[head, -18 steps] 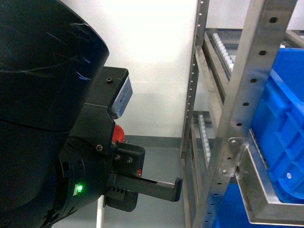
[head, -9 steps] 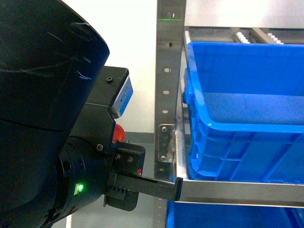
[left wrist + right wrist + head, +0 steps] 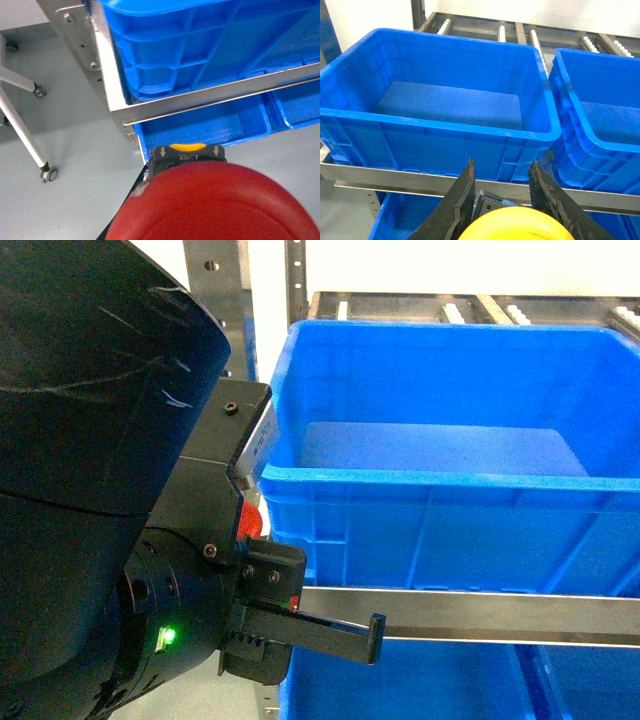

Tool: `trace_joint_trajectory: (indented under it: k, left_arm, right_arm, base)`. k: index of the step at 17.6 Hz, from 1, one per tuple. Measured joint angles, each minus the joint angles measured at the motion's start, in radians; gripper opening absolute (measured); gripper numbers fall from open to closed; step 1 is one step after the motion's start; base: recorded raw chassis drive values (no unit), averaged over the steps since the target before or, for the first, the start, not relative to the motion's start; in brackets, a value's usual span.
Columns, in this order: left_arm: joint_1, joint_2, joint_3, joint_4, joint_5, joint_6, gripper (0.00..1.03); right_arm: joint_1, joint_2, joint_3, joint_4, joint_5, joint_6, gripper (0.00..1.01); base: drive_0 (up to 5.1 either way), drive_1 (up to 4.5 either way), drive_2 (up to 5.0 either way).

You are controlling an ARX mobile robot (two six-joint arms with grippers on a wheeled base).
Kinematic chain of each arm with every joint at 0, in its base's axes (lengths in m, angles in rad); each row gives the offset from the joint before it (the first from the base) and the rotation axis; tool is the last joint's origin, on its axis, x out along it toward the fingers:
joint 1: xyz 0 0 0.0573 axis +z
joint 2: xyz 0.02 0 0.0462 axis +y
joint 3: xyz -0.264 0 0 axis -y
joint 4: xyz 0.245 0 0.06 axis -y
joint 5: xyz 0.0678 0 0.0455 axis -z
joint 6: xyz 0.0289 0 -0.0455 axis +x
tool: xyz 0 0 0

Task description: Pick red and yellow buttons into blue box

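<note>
Now the blue box (image 3: 440,480) fills the view, rack post gone leftward.

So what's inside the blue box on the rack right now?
Nothing visible: the blue box shows only its bare floor in head and right wrist views. The strip behind its near wall is hidden. Both buttons remain outside.

One red button (image 3: 215,205), one yellow button (image 3: 512,225), several blue boxes (image 3: 440,107).
</note>
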Motion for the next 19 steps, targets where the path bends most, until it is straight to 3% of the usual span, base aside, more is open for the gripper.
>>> trace_joint_trajectory:
  k: [19]
  left_arm:
    - [0.0, 0.0, 0.0, -0.001, 0.0, 0.0, 0.25]
  right_arm:
    - [0.0, 0.0, 0.0, 0.001, 0.0, 0.0, 0.3]
  base:
    - [5.0, -3.28, -1.3]
